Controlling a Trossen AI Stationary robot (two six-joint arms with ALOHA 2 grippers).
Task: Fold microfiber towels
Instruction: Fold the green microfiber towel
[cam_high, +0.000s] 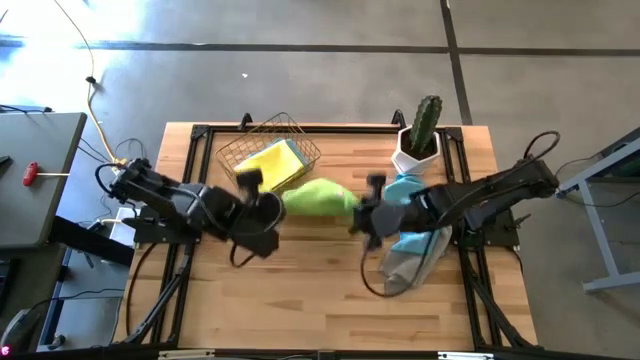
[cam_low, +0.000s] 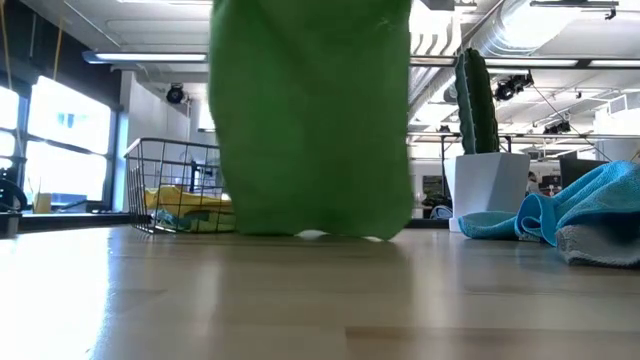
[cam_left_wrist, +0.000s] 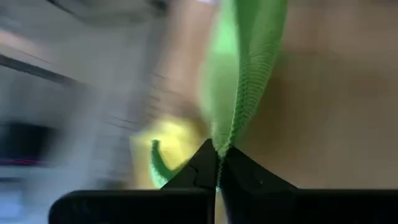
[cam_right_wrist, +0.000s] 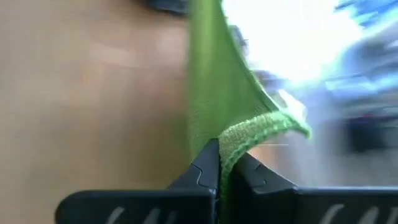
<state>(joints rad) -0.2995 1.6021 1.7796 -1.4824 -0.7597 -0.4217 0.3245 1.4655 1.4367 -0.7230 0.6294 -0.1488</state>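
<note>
Your worktop (cam_high: 330, 290) is a pale wooden slab with a black frame showing along its edges, and both dark arms reach in over its middle from either side. Between them hangs the lime green towel (cam_high: 318, 196) — stretched from one arm to the other, lifted clear of the wood in the high view; in the low view it drops as a broad green sheet (cam_low: 312, 120) whose bottom hem reaches down to the worktop surface or just short of it, you cannot tell which.

Behind the left arm sits the wire basket (cam_high: 268, 158), with a yellow towel (cam_high: 272, 165) lying in it. On the right side, beside and partly under the right arm, you have a heap of light blue towel (cam_high: 405, 190) with a grey towel (cam_high: 405, 262) spread below it toward the near edge. At the back right stands a cactus (cam_high: 426, 120) in a white pot (cam_high: 415, 155), close to the blue heap.

Your left pincer (cam_high: 285, 205) is clamped tight on one edge of the green towel — the left wrist view shows the hem (cam_left_wrist: 239, 118) pinched between the two fingertips. Your right pincer (cam_high: 357, 212) is closed on the opposite edge, the ribbed hem (cam_right_wrist: 255, 130) bunching just above its fingertips.
</note>
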